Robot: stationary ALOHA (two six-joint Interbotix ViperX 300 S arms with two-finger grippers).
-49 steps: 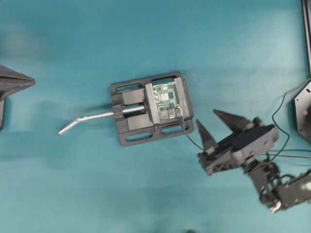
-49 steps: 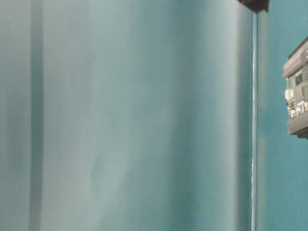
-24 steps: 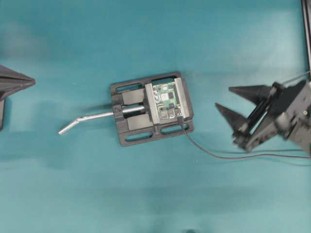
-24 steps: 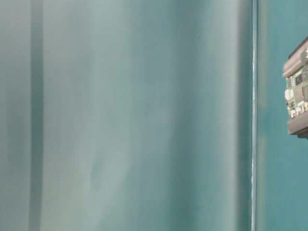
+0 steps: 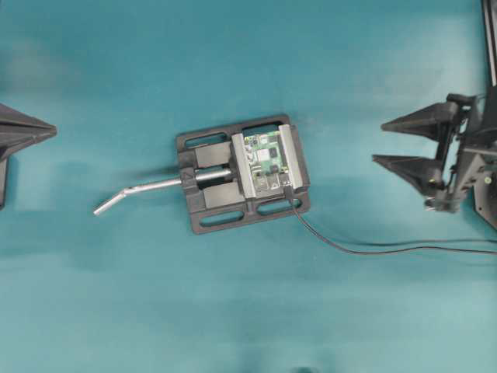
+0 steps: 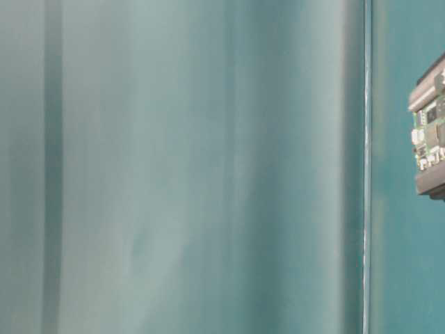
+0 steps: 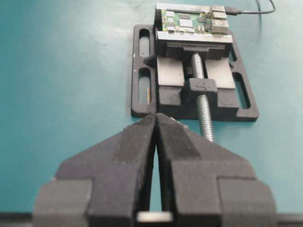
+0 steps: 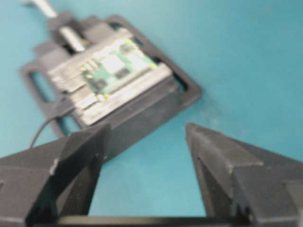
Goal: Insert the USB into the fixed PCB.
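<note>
Bench [image 5: 233, 311] showing plain teal. PCB [image 5: 266, 159] showing green w/ silver ports, black chips. Vise [image 5: 210, 194] looking black, w/ silver handle [image 5: 136, 193]. USB [image 5: 288, 189] & cable [image 5: 373, 250] black. Both tools [image 5: 400, 144] [image 7: 156, 125] matte black.

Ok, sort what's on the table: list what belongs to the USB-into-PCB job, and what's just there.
Belongs to the job:
- USB, plug at the board's edge, cable trailing right
- fixed PCB
- right gripper, fingers apart, empty

Just there:
- vise clamping the board
- vise handle
- left gripper, fingers together

PCB [image 5: 265, 162] in vise [image 5: 208, 172]
</note>
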